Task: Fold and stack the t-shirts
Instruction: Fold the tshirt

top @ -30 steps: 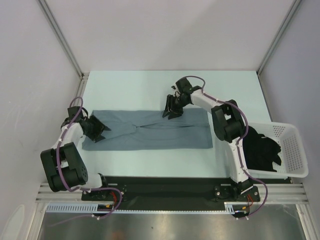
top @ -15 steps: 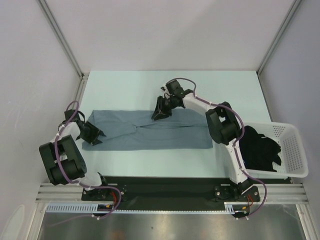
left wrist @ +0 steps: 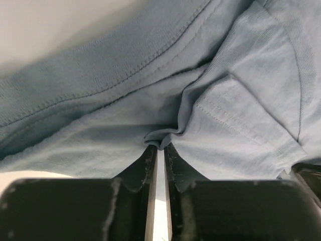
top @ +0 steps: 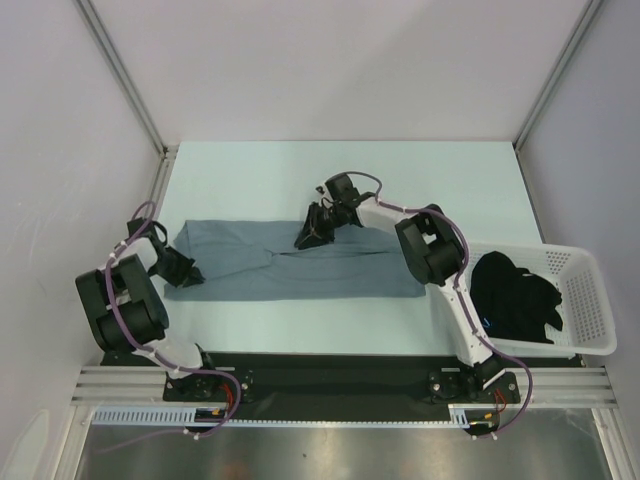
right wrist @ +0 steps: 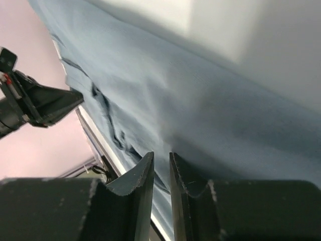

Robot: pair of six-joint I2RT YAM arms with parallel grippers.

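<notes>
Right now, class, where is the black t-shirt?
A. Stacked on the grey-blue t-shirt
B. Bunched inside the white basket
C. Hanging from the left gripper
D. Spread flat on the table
B: the black t-shirt lies crumpled inside the white lattice basket at the right, while the grey-blue t-shirt lies spread on the table with nothing black on it.

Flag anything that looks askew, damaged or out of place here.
Nothing damaged. The grey-blue t-shirt lies as a long band with a bunched ridge left of its middle, one fold pinched in the left gripper. The black t-shirt sits crumpled, unfolded, in the white basket.
</notes>
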